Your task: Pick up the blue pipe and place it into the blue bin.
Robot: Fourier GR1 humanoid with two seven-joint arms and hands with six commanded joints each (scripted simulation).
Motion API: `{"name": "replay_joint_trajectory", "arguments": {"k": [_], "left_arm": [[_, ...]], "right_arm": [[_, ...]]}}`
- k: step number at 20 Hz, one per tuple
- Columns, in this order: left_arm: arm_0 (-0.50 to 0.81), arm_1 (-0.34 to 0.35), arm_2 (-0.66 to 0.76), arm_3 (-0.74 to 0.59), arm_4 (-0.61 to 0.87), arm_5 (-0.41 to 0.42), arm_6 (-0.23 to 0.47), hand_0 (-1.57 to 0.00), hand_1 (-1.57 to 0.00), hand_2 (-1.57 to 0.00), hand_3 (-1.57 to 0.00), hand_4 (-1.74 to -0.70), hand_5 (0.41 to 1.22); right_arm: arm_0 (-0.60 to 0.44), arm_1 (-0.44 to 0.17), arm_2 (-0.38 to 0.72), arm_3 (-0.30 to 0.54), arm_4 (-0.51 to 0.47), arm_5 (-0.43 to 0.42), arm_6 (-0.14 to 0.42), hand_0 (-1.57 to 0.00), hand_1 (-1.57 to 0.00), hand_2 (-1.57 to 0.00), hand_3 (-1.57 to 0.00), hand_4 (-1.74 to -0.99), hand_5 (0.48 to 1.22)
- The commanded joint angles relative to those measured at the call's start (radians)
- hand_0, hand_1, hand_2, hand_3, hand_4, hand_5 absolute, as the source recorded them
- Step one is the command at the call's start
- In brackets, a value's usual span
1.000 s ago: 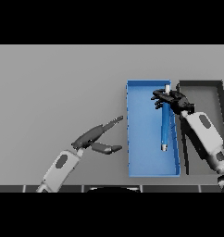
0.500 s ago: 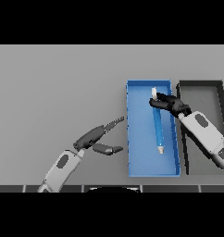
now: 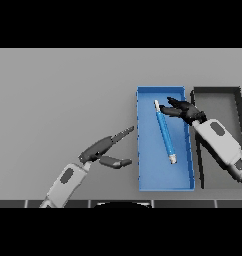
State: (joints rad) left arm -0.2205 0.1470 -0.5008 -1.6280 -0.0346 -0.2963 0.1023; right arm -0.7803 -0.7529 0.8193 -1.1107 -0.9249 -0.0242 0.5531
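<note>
The blue pipe (image 3: pixel 164 132) lies on its long side on the floor of the blue bin (image 3: pixel 148 180), slanting from its far end to the near right. My right hand (image 3: pixel 181 110) is over the bin next to the pipe's far end, fingers spread open and holding nothing. My left hand (image 3: pixel 104 149) is over the table just left of the bin, fingers straight and open.
A black bin (image 3: pixel 219 93) stands right of the blue bin, side by side with it. My right forearm (image 3: pixel 220 142) crosses the wall between the two bins.
The pipe went from being held by its far end in my right hand to lying in the blue bin. My right hand has opened. The left hand has hardly moved.
</note>
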Motion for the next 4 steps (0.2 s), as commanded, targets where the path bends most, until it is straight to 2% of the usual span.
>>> {"name": "replay_joint_trajectory", "arguments": {"k": [1,4], "left_arm": [[0.002,0.000,-0.001,0.003,-0.002,0.001,0.010,0.00,0.00,0.00,0.00,-0.89,0.479],[0.023,0.005,-0.012,-0.017,-0.006,0.000,-0.005,0.00,0.00,0.00,0.00,-0.89,0.480]], "right_arm": [[-0.005,0.008,0.003,0.006,0.004,0.003,-0.001,-0.21,-0.10,-0.02,0.00,-1.152,0.802],[0.000,0.002,0.009,-0.009,0.008,0.002,0.002,-0.21,-0.10,-0.02,0.00,-1.152,0.798]]}}
